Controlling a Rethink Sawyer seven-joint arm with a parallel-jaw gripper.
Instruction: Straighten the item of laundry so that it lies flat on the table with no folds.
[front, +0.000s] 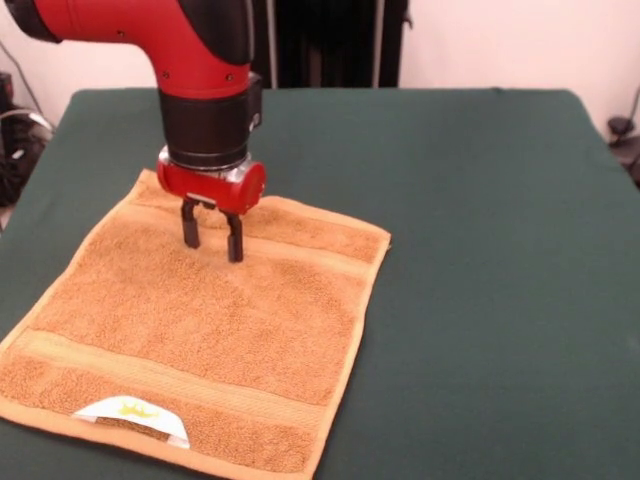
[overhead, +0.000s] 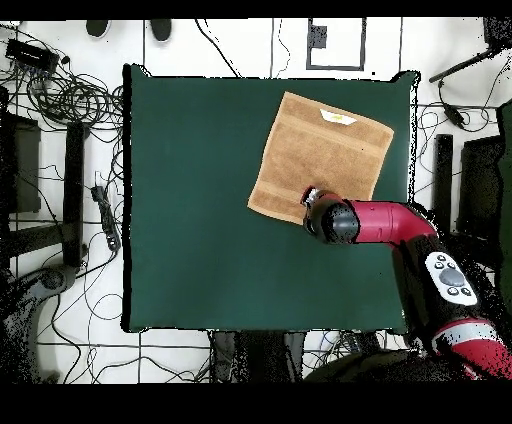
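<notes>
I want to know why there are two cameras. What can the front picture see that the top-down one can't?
Only the front view shows the tool with its two dark fingers open, tips at the towel. Only the overhead view shows the whole table, the cables on the floor and the towel lying at an angle near one corner. Both show the towel spread flat and its white label.

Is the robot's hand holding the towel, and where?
No, it holds nothing. The hand is open, its tips down at the towel near the far band, with no cloth pinched between them.
</notes>
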